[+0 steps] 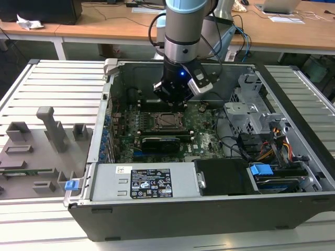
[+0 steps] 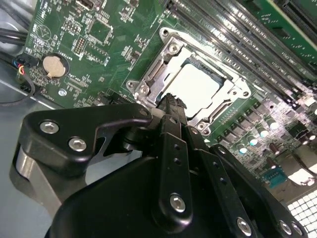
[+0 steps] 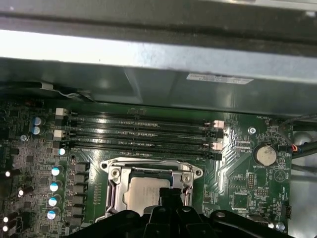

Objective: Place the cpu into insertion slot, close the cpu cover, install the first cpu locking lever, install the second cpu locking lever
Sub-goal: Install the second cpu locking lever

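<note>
Inside the open computer case, the cpu [image 1: 168, 121] lies flat in the insertion slot [image 1: 157, 127] on the green motherboard [image 1: 201, 138]. Both wrist views show its dull silver top [image 2: 198, 82] [image 3: 143, 191] framed by the cpu cover [image 2: 153, 74] [image 3: 115, 187], which lies down flat over the socket. My gripper [image 1: 171, 102] hangs just above the socket's edge. Its black fingers are pressed together, with their tips [image 2: 171, 101] [image 3: 171, 192] at the cover's rim and nothing between them.
Memory slots [image 3: 138, 131] run beside the socket, and a coin battery [image 2: 53, 65] sits on the board. A black card [image 1: 159, 141], the power supply [image 1: 141, 183] and a drive cage [image 1: 251, 112] crowd the case. A grey fixture tray [image 1: 36, 151] stands at the exterior view's left.
</note>
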